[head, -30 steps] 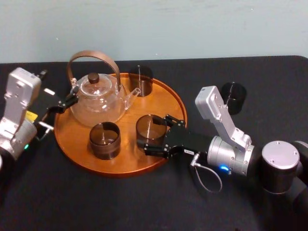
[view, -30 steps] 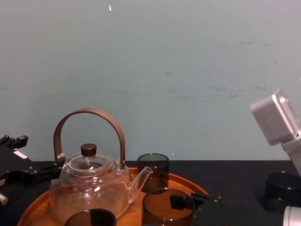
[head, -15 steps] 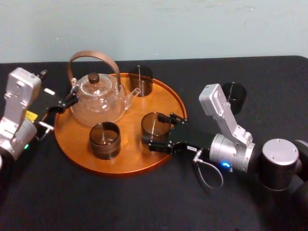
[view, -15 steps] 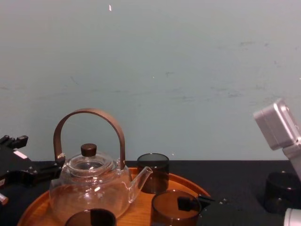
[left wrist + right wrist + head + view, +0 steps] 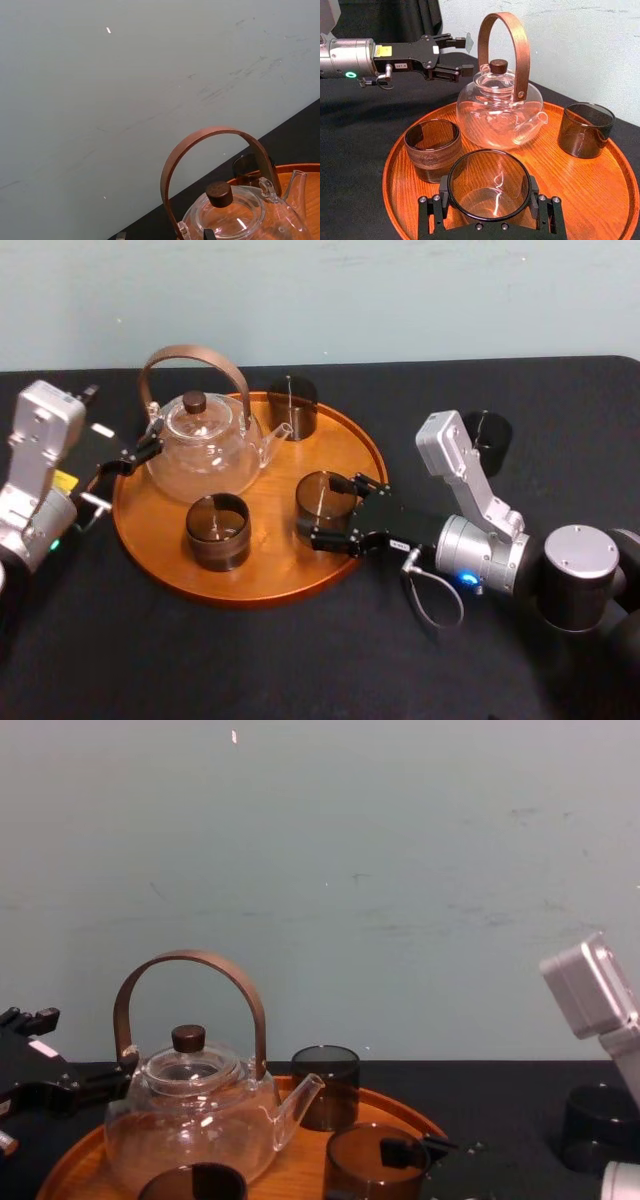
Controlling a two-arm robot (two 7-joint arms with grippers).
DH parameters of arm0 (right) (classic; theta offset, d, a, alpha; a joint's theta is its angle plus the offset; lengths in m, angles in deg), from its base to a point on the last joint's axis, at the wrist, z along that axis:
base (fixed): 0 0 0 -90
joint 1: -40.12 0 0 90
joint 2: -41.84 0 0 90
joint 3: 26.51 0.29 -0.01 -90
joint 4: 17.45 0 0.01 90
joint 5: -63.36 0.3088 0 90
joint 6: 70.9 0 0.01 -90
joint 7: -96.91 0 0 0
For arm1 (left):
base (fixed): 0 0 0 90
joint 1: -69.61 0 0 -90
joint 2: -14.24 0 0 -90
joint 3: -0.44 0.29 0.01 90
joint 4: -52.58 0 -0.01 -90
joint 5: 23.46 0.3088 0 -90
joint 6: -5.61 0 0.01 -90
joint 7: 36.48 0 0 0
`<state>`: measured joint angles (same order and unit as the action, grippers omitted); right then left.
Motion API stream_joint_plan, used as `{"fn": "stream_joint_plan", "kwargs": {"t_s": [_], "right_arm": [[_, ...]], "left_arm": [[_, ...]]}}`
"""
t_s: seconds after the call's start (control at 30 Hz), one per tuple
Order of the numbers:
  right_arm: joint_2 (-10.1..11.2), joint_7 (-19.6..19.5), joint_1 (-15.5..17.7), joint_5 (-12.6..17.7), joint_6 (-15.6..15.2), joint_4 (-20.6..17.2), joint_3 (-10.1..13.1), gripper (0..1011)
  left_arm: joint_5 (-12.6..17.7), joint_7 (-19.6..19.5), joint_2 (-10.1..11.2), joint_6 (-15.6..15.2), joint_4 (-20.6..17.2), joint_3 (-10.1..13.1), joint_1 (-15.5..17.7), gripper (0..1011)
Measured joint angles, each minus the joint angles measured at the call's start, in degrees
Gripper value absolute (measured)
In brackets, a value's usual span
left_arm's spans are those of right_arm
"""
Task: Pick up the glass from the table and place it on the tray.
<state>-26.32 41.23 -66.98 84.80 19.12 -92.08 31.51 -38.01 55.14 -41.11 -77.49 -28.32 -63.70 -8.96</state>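
Between the right gripper's [image 5: 322, 508] fingers [image 5: 536, 197] is the glass [image 5: 489, 186] (upright, just above the tray [image 5: 600, 192]).

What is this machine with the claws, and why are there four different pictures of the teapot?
It is a robot with two arms, each ending in a claw called a gripper. One camera sits on its head, one on its chest, one on each wrist. On the table stands a round wooden tray with a glass teapot and two dark glasses. The right gripper is shut on a third glass over the tray. The left gripper is open beside the teapot. Another glass stands on the table past the right arm.
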Motion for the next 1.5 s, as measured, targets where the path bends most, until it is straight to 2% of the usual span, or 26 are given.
{"fn": "stream_joint_plan", "kwargs": {"t_s": [0.8, 1.5], "right_arm": [[-1.17, 1.55, -1.89, 0.86, 0.10, 2.78, -1.25, 899], [-1.81, 1.82, -2.29, 1.48, -0.08, 4.16, -1.72, 899]], "left_arm": [[0.00, 0.00, 0.00, 0.00, 0.00, 0.00, 0.00, 1001], [0.00, 0.00, 0.00, 0.00, 0.00, 0.00, 0.00, 1002]]}}
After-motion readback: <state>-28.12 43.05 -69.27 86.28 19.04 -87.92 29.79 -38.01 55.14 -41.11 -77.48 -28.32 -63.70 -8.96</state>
